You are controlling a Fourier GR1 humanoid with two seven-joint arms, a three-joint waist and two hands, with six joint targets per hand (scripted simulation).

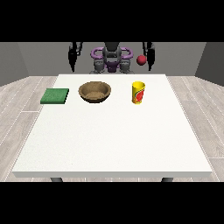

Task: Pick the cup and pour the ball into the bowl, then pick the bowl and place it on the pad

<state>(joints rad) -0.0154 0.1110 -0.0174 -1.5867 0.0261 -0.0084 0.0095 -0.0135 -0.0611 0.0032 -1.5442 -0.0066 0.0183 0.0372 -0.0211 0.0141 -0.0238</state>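
Note:
A yellow cup (pixel 138 92) with a red mark stands upright on the white table (pixel 113 140), right of the middle. A red ball (pixel 141 60) shows higher in the picture than the cup, in the air above it. A brown bowl (pixel 95 92) sits left of the cup. A flat green pad (pixel 55 96) lies near the table's left edge. The hand at the view's left (pixel 73 59) hangs behind the far edge. Both hands point down with relaxed fingers and hold nothing.
The robot's torso (pixel 112 59) stands behind the middle of the table's far edge. The pad, bowl and cup form a row across the far part of the table. Wooden floor surrounds the table.

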